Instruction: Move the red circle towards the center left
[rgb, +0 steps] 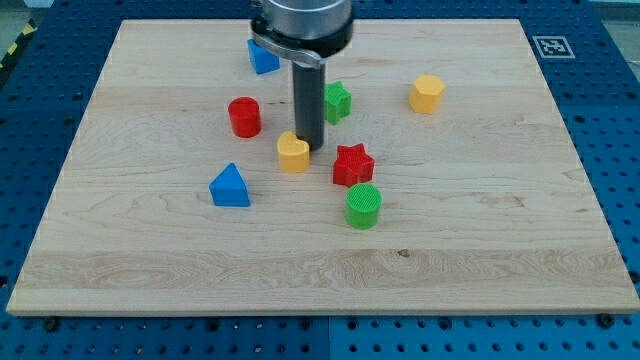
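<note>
Pincer state: cannot tell — this arm ends in a straight dark rod with no jaws showing, so only my tip (311, 148) can be reported. Tip sits down on the wooden board (500, 230), just beside the yellow heart (293, 152), which lies at the tip's left and looks to be touching or nearly touching the rod. Red circle (244, 116) is up and to the view's left of the tip, apart from it, with the yellow heart lying roughly between the two but lower. Blue triangle (230, 187) is further left and below the tip, near the red circle's underside but not touching. Red star (352, 165) sits just right of the tip and slightly below; green circle (363, 205) is below that, close to the star. Green star (337, 101) is right of the rod and above the tip, partly tucked behind the rod. Blue block (263, 57) — shape unclear, half hidden by the arm's housing — is above and left of the tip. Yellow hexagon (426, 94) is well off to the right and above. Black-and-white marker (549, 46) at the board's top right corner.
</note>
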